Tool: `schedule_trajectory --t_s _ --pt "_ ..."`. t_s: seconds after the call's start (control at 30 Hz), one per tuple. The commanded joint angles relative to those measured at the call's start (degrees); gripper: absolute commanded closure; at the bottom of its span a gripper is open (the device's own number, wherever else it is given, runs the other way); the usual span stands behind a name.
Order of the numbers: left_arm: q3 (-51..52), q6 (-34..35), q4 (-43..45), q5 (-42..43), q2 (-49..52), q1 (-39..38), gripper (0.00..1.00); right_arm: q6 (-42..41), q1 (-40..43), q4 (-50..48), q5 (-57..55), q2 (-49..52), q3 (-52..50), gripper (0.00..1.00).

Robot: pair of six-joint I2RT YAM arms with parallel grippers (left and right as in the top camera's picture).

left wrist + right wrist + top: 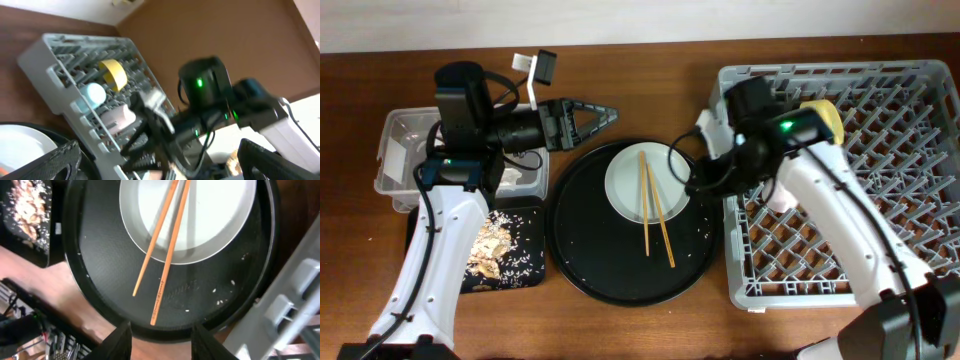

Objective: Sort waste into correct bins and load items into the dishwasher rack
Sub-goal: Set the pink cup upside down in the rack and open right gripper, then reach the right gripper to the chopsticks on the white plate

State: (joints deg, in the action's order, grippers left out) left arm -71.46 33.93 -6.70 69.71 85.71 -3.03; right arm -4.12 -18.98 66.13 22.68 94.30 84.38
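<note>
Hovering right pincer (pixel 161 328) over tray (pixel 100 280), left pincer (pixel 600 118) spread

The left arm (pixel 432 240) and right arm (pixel 835 215) have white shells, black joints and green lights (pixel 785 126). The left gripper (pixel 610 114) is black.

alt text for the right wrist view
Two wooden chopsticks lie across a white plate on a round black tray, their lower ends on the tray. The right gripper, open, frames the bottom edge; a small tray of food scraps sits top left, a grey rack right.
</note>
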Motion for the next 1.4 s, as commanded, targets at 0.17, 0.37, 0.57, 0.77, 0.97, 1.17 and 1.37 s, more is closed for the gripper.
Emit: schedule_trajectory --t_s 0.17,0.37,0.57,0.77,0.97,1.17,1.37 --pt "-0.22 0.13 6.05 -4.20 -0.13 6.60 0.01 -3.91 -7.06 -9.18 -4.39 0.11 -5.14 0.62" --pt "-0.22 0.11 5.62 -4.04 -0.13 16.83 0.01 -3.91 -11.13 -12.52 -12.15 3.13 -5.46 0.61" --pt "-0.22 0.11 5.60 -4.07 -0.13 20.09 0.01 -4.07 -12.50 -17.77 -13.05 10.69 -5.46 0.61" --pt "-0.22 0.11 5.60 -4.04 -0.13 20.09 0.01 -5.01 -12.50 -20.41 -14.86 16.61 -5.49 0.62" --pt "-0.22 0.11 5.60 -4.04 -0.13 20.09 0.01 -5.03 -12.50 -20.57 -17.35 17.64 -5.49 0.63" --pt "-0.22 0.11 5.60 -4.04 -0.13 20.09 0.01 -5.77 -12.50 -21.14 -17.35 17.68 -5.49 0.63" --pt "-0.22 0.11 5.62 -4.04 -0.13 20.09 0.01 -6.97 -12.50 -24.90 -17.35 17.73 -8.63 0.63"
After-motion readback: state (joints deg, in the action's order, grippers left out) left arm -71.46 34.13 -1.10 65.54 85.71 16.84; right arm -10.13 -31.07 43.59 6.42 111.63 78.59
